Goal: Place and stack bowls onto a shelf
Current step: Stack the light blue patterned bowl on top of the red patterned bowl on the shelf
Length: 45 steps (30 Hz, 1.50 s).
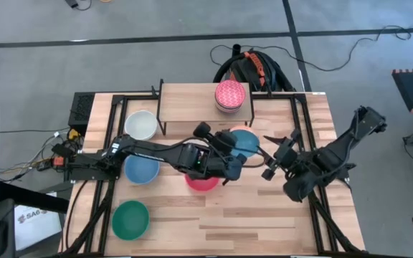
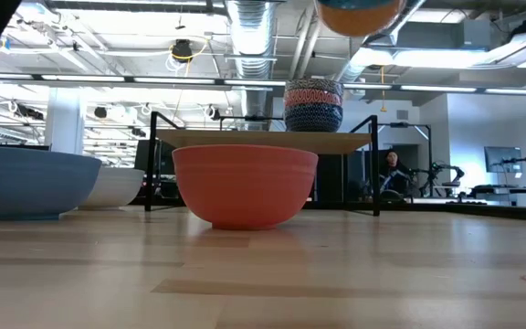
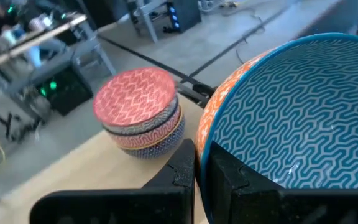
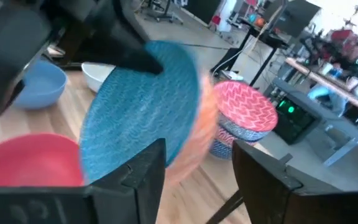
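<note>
My left gripper (image 1: 228, 147) is shut on a bowl (image 1: 246, 140) that is teal-patterned inside and orange outside. It hangs in the air in front of the shelf (image 1: 192, 102); the low view shows only its underside (image 2: 359, 13). A stack of pink patterned bowls (image 1: 231, 95) rests on the shelf board. On the table stand a red bowl (image 1: 202, 182), a light blue bowl (image 1: 141, 170), a white bowl (image 1: 141, 125) and a green bowl (image 1: 130, 219). My right gripper (image 1: 273, 163) is open just right of the held bowl, with nothing between its fingers (image 4: 148, 168). My left gripper pinches the teal bowl's rim (image 3: 202, 140) on its near-left side, one finger (image 3: 235, 177) inside the bowl and one finger (image 3: 182, 168) on the orange outer wall. The fingers come roughly level from the table's left. The bowl is lifted clear of the table and tilted.
The shelf stands on thin black legs (image 2: 151, 160) at the table's far edge. The red bowl sits right below my left arm. A backpack (image 1: 253, 68) lies on the floor beyond the table. Bare tabletop lies along the near edge (image 1: 249, 229).
</note>
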Motion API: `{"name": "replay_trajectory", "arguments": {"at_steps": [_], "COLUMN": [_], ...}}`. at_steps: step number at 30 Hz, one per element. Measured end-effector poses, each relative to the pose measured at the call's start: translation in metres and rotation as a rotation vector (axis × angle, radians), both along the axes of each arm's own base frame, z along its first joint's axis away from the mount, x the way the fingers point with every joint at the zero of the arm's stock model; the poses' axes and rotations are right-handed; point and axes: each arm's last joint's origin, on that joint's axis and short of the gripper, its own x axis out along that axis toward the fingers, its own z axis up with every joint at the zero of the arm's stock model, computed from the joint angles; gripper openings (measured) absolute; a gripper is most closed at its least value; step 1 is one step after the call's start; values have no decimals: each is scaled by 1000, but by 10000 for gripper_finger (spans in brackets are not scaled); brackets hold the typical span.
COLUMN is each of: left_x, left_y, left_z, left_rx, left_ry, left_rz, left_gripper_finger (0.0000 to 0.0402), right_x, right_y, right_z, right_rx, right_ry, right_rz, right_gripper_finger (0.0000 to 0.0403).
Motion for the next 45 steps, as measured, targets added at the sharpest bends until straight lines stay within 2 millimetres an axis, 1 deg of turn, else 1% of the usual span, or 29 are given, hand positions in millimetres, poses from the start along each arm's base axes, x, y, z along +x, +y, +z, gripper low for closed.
{"name": "replay_trajectory", "arguments": {"at_steps": [3, 7, 9, 12, 14, 18, 20, 23, 25, 27, 29, 31, 33, 36, 39, 42, 45], "left_x": [2, 5, 6, 7, 7, 8, 8, 6, 6, 6, 6, 7, 8, 8, 8, 10, 12], "left_y": [-1, -3, -3, 0, 3, 11, 15, 20, 23, 24, 26, 27, 27, 25, 21, 18, 18], "left_z": [-2, 1, 3, 4, 4, 5, 7, 12, 12, 12, 12, 10, 8, 8, 9, 12, 14], "left_rx": [65, 164, 213, 252, 223, 134, 91, 55, 35, 9, -21, -26, -15, 2, 23, 38, 39], "left_ry": [119, 238, 299, 347, 289, 109, 28, -80, -140, -204, -263, -272, -244, -215, -178, -173, -172], "left_rz": [-57, -130, -163, -173, -130, -10, 26, 92, 132, 165, 186, 191, 184, 172, 149, 130, 111], "left_gripper_finger": [0, 0, 0, 0, 0, 0, 0, 0, 0, 0, 0, 0, 0, 0, 0, 0, 0], "right_x": [-5, -8, -6, -6, -6, -15, -22, -35, -39, -34, -20, -6, 0, 0, -6, -13, -17], "right_y": [-9, -25, -31, -39, -42, -44, -40, -31, -22, -9, 2, 8, 6, -5, -17, -27, -31], "right_z": [7, 15, 21, 31, 36, 36, 34, 31, 26, 22, 19, 16, 13, 12, 12, 19, 22], "right_rx": [-27, -35, 1, 97, 142, 215, 238, 290, 261, 180, 66, -46, -92, -42, 23, 88, 107], "right_ry": [63, 146, 184, 178, 135, 38, -31, -199, -220, -225, -242, -242, -224, -209, -177, -187, -142], "right_rz": [29, 67, 148, 304, 330, 194, 117, 10, 11, 18, -23, -92, -127, -136, -127, -125, -89], "right_gripper_finger": [218, 218, 216, 214, 210, 197, 189, 181, 181, 183, 186, 189, 192, 193, 192, 192, 191]}}
